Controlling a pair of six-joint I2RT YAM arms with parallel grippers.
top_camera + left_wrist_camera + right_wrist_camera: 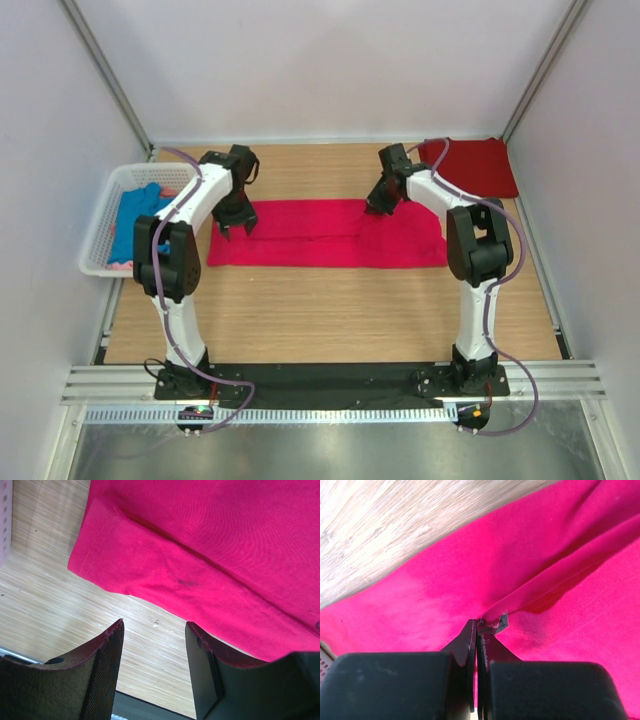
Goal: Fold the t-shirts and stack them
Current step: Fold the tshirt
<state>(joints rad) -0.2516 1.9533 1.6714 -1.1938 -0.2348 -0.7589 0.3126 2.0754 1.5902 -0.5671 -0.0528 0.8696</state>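
Observation:
A bright pinkish-red t-shirt lies flat as a long band across the table's middle. My left gripper hovers open and empty over its left end. In the left wrist view the shirt's sleeve edge lies just beyond the open gripper. My right gripper is at the shirt's far edge, right of centre. In the right wrist view it is shut on a folded hem of the shirt. A darker red t-shirt lies folded at the back right.
A white lattice basket stands at the left edge, holding a blue t-shirt and a bit of pale pink cloth. The basket's corner shows in the left wrist view. Bare wooden table lies in front of the shirt.

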